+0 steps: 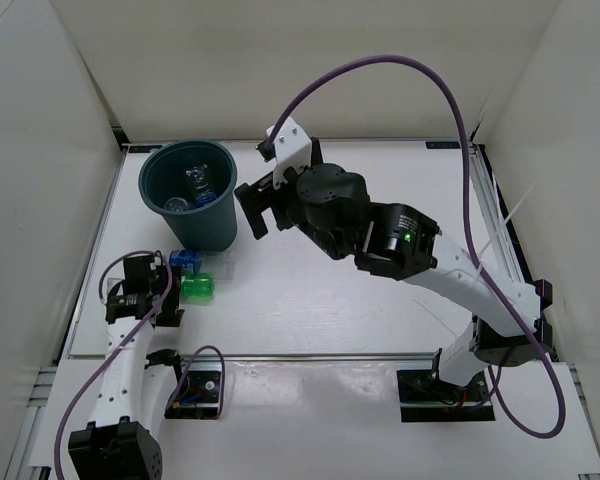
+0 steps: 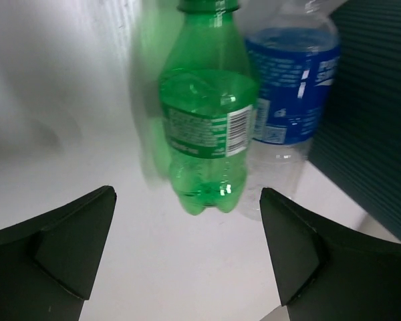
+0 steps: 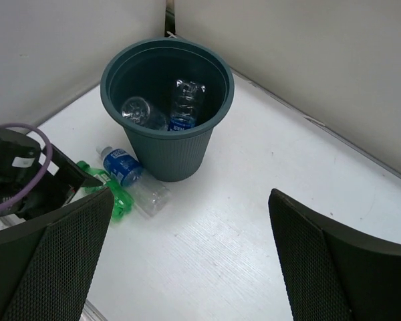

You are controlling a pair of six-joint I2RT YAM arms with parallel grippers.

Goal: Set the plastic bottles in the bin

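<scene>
While four plastic bottles could be counted, only two of them lay on the table [image 1: 330, 310]: the green bottle [image 2: 207, 127] and the blue-labelled bottle [image 2: 291, 87], both on their sides, side by side, at the foot of the bin [image 3: 180, 157]. Whether those two touched each other, or whether the blue-labelled one touched the bin wall, could not be told. Two more clear bottles were inside the single bin. One, the leaning bottle [image 3: 186, 100], rested against the inner wall and showed a blue label. On the other, the end-on bottle [image 3: 139, 110], only a round clear end showed and no label could be made out.

Two grippers were in view. The left gripper [image 2: 187, 194] sat low over the table with its fingers spread wide, holding nothing, the green bottle's base just ahead of the gap between them. The right gripper [image 3: 187, 200] hung above the table to the right of the bin, its fingers also wide apart and empty.

From the left wrist, the tops of both lying bottles ran out of the frame, so the green bottle's cap showed only in part there, and only a ribbed strip of the bin wall showed at the right edge. From above, the left gripper covered part of both lying bottles.
</scene>
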